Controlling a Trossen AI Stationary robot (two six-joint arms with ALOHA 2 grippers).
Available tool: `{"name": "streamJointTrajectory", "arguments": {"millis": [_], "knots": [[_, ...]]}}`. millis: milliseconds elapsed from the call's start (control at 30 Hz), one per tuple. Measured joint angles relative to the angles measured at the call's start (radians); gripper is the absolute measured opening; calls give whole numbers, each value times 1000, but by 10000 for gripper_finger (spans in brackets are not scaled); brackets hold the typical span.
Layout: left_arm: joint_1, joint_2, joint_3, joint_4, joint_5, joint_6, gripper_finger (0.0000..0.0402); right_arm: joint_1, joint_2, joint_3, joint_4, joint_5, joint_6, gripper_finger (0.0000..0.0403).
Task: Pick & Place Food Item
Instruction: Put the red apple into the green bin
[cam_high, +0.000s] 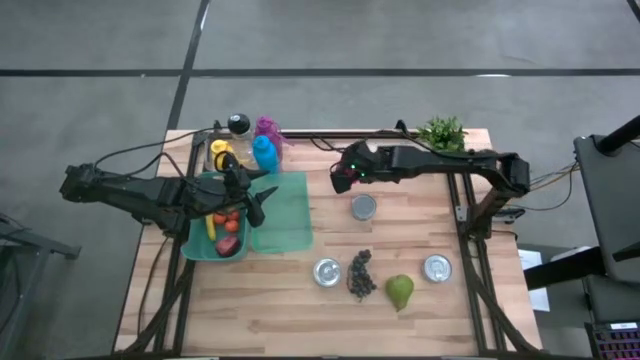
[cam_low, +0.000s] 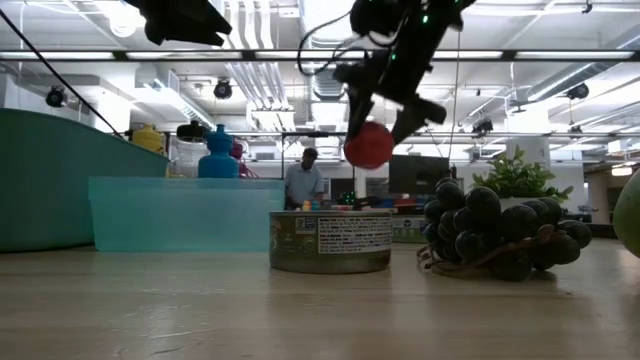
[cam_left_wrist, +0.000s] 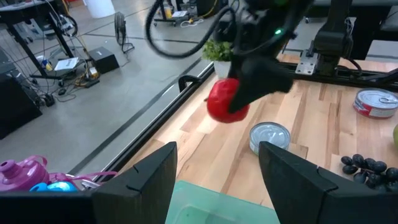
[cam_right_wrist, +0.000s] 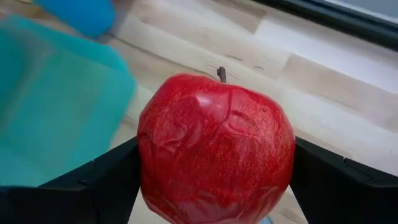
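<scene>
I am holding the glossy red apple (cam_right_wrist: 216, 146) in my right gripper (cam_right_wrist: 214, 180), fingers pinching it from both sides. In the low view the apple (cam_low: 369, 145) is hanging clear above the wooden slatted table (cam_high: 300, 310), over the far middle area, just left of the short round metal can (cam_high: 364, 207) with the grey lid. In my judgement the pick is done and the carry is under way; the place is still outstanding.

The likely destination is the translucent teal plastic container (cam_high: 200, 247) on the left side, which is already holding red and yellow pieces of food. Its flat teal lid (cam_high: 285, 212) is lying just to its right. My left gripper (cam_high: 255, 200) is hovering over that container and lid, fingers spread and empty.

Materials and shapes:
- Apple: rounded, with a wrinkled, film-like skin and a short dark stem; I am judging it a lightweight imitation.
- Dark purple grape bunch (cam_high: 361, 273): clustered spheres, near the front.
- Green pear (cam_high: 400, 291): smooth, tapered, beside the grapes.
- Two further tins (cam_high: 327, 271) (cam_high: 437, 267): rigid cylinders with reflective tops.
</scene>
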Motion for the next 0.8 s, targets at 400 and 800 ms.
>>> {"name": "streamJointTrajectory", "arguments": {"millis": [400, 800], "knots": [[0, 0, 0, -3, 0, 0, 230, 237, -88, 4, 26, 175, -8, 355], [0, 0, 0, -7, 0, 0, 230, 464, -38, 3, 216, 319, -73, 356]]}}
